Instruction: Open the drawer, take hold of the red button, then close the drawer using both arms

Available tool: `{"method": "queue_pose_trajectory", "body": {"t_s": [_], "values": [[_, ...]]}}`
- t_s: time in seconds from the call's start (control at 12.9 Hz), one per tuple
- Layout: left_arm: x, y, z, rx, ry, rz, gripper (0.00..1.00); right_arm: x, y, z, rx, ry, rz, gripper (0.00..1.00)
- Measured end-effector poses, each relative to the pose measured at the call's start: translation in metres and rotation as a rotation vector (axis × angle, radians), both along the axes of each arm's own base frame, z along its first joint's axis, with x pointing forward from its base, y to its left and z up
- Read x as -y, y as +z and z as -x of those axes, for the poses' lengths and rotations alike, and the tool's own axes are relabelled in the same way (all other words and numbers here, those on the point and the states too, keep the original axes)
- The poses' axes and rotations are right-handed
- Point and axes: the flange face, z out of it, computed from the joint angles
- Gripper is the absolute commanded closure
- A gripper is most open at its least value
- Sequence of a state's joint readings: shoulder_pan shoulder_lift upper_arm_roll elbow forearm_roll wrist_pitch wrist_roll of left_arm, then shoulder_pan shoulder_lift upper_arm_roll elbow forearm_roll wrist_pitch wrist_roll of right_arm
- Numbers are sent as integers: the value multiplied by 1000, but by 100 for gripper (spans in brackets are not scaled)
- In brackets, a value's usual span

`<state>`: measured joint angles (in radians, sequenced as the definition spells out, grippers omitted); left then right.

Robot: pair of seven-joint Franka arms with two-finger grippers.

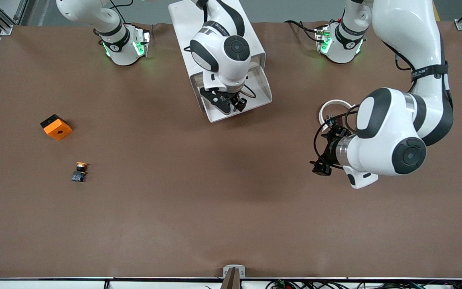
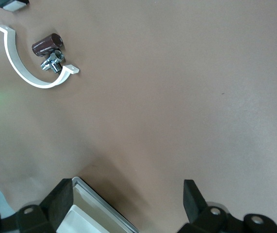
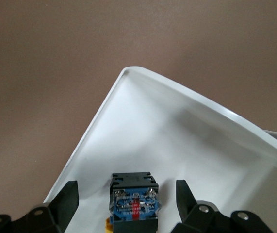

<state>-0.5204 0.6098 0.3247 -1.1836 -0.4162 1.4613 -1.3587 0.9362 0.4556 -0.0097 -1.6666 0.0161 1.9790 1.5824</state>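
The white cabinet (image 1: 211,28) stands at the robots' edge of the table, midway along it. Its drawer (image 1: 262,86) is pulled out toward the front camera. My right gripper (image 1: 231,105) hangs over the open drawer, fingers open. In the right wrist view the button (image 3: 133,204), a black-and-blue block with its cap hidden, lies in the drawer (image 3: 177,131) between the open fingers of the right gripper (image 3: 127,196), untouched. My left gripper (image 1: 321,166) is open and empty over bare table toward the left arm's end. In the left wrist view the left gripper (image 2: 127,204) frames a white rimmed corner (image 2: 99,208).
An orange cube with a hole (image 1: 56,127) and a yellow-capped button (image 1: 80,171) lie toward the right arm's end. A white open ring (image 1: 332,107) lies by the left gripper; the left wrist view shows it (image 2: 29,73) with a brown cylinder (image 2: 47,43) and a metal fitting (image 2: 52,62).
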Motion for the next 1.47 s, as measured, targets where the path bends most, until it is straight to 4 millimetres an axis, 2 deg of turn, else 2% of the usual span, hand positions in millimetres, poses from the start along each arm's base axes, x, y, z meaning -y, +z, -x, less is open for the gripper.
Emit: {"method": "queue_pose_trajectory", "body": {"t_s": [0.31, 0.54, 0.77, 0.85, 0.93, 1.08, 1.16, 1.47], "values": [[2, 6, 2, 10, -8, 0, 0, -1, -1, 1, -1, 2, 1, 22], [1, 11, 1, 35, -51, 14, 0, -1, -1, 1, -1, 2, 1, 36], [-4, 25, -1, 91, -159, 32, 0, -1, 0, 1, 1, 2, -3, 49], [-7, 29, -1, 102, -174, 26, 0, -2, 0, 1, 2, 2, -4, 56], [-10, 34, 0, 113, -183, 14, 0, -2, 0, 1, 3, 3, -5, 67], [-15, 43, 1, 132, -202, -20, 0, -2, 1, 0, 4, 7, -7, 96], [-16, 46, 1, 140, -217, -28, 0, -2, 1, 0, 4, 8, -8, 100], [-16, 51, 0, 177, -342, -4, 0, -5, 11, -6, 11, -4, -34, 100]]}}
